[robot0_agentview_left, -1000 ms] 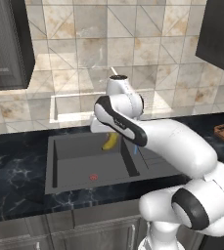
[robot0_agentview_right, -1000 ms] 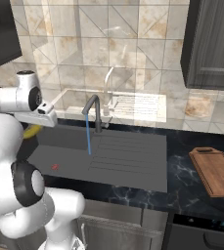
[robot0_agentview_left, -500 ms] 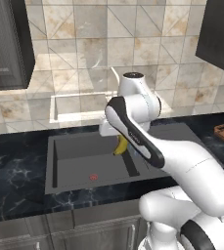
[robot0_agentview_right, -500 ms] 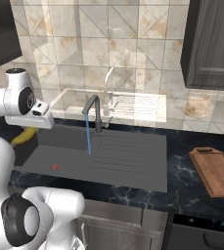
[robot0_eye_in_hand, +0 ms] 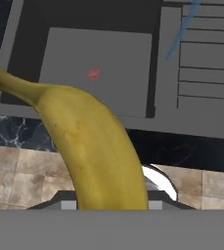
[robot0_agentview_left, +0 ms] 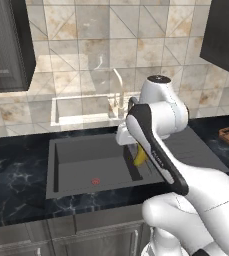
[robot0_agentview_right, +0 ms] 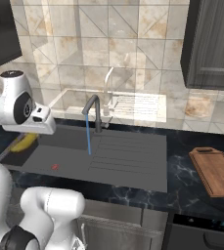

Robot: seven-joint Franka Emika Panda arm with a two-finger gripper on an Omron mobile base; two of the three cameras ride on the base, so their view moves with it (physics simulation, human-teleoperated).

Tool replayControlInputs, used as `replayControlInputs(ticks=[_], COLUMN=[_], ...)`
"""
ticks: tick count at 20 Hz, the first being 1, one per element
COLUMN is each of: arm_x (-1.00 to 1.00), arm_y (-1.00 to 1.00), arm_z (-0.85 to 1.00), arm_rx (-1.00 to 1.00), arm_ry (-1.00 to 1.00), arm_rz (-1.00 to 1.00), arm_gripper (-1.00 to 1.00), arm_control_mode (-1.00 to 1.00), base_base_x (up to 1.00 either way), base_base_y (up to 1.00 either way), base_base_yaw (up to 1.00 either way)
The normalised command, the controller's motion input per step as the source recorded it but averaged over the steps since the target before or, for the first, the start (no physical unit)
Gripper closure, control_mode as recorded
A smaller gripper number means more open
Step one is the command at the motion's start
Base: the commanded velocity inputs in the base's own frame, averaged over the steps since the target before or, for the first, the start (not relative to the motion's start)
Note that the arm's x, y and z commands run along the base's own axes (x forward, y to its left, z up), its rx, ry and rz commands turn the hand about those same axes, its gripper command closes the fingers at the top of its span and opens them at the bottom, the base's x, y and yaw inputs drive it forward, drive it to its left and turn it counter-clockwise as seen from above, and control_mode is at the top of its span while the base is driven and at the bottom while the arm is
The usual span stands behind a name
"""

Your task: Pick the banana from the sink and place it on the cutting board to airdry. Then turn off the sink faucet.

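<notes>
Now, banana point(robot0_agentview_left: 140, 157): off the basin floor, hanging under the hand above the sink point(robot0_agentview_left: 88, 165); hand view has it big & close, curving up-left over the basin.
Gripper point(robot0_agentview_left: 136, 150): hidden behind the arm in left base view; fingers can't be seen directly, but banana stays fixed to the hand, so closed on it.
Banana, right base view point(robot0_agentview_right: 24, 142): yellow end pokes out below the white wrist, over the sink's left edge.
Sink faucet point(robot0_agentview_right: 93, 111): upright, spout angled, thin blue stream running into the sink.
Drain ring point(robot0_eye_in_hand: 93, 73): red, on basin floor.
Cutting board point(robot0_agentview_right: 215, 170): on dark tabletop, well right of sink, nothing on it.
</notes>
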Motion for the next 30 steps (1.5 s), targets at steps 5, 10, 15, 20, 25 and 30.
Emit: replayControlInputs(ticks=[5,10,15,20,25,30], arm_x=[-0.48,-0.45,-0.31,-0.28,-0.23,-0.17], arm_y=[-0.44,-0.47,-0.47,-0.49,-0.52,-0.54], arm_z=[0.13,0.12,0.15,0.11,0.06,0.05], arm_rx=[0.0,0.0,0.0,0.0,0.0,0.0], arm_ry=[-0.01,-0.01,-0.04,-0.06,-0.03,-0.01], arm_rz=[0.0,0.0,-0.01,-0.04,-0.08,-0.1], arm_gripper=[1.0,1.0,1.0,1.0,1.0,1.0], arm_control_mode=[-1.0,-1.0,-1.0,-1.0,-1.0,-1.0], base_base_x=[0.0,0.0,0.0,0.0,0.0,0.0], base_base_y=[0.0,0.0,0.0,0.0,0.0,0.0], base_base_yaw=[0.0,0.0,0.0,0.0,0.0,0.0])
